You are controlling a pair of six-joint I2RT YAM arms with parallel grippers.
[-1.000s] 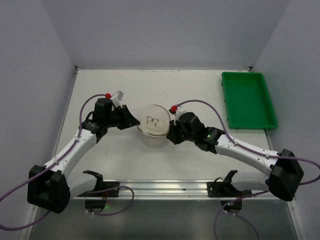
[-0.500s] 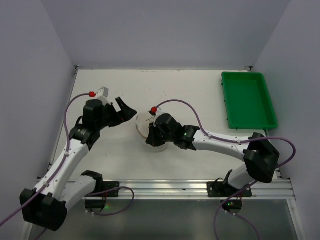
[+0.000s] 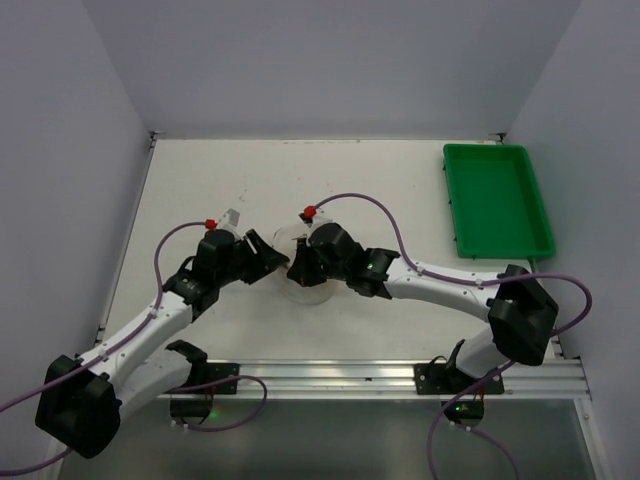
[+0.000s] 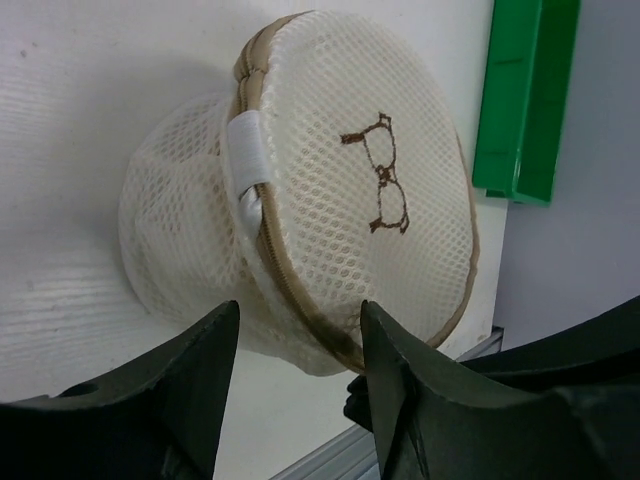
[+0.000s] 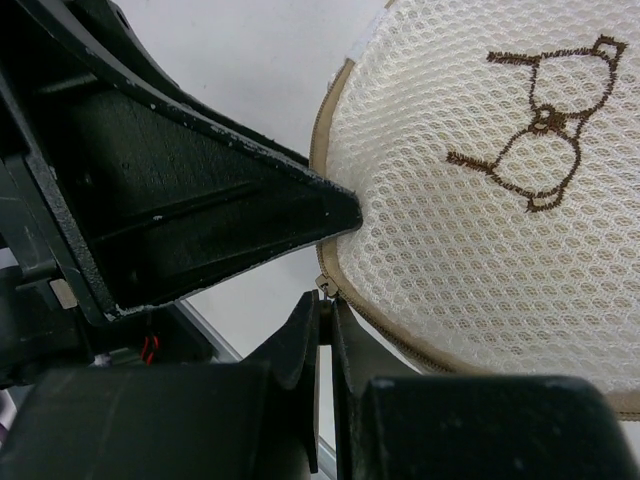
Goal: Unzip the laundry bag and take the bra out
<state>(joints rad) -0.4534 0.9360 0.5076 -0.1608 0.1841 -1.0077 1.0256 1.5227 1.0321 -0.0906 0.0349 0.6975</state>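
Observation:
The laundry bag [image 3: 308, 290] lies mid-table, a cream mesh pouch with a tan zipper rim and a brown bra symbol [image 4: 385, 185]. In the left wrist view the bag [image 4: 330, 170] is tilted up on its edge. My left gripper [image 3: 272, 256] is open at the bag's left side. Its fingers [image 4: 205, 385] straddle the lower rim [image 4: 300, 300], and the right one touches it. My right gripper [image 5: 326, 300] is shut on the small metal zipper pull [image 5: 322, 283] at the rim of the bag [image 5: 500, 220]. The bra is hidden.
A green plastic tray [image 3: 497, 200] stands at the back right, also seen on edge as the tray [image 4: 520, 100] behind the bag. The left gripper's black finger [image 5: 200, 215] sits close beside my right jaws. An aluminium rail [image 3: 320, 375] runs along the near edge.
The left gripper let go, opened wide and drew back, then returned to the bag's left rim with narrower jaws. The right arm swung left across the bag, still shut.

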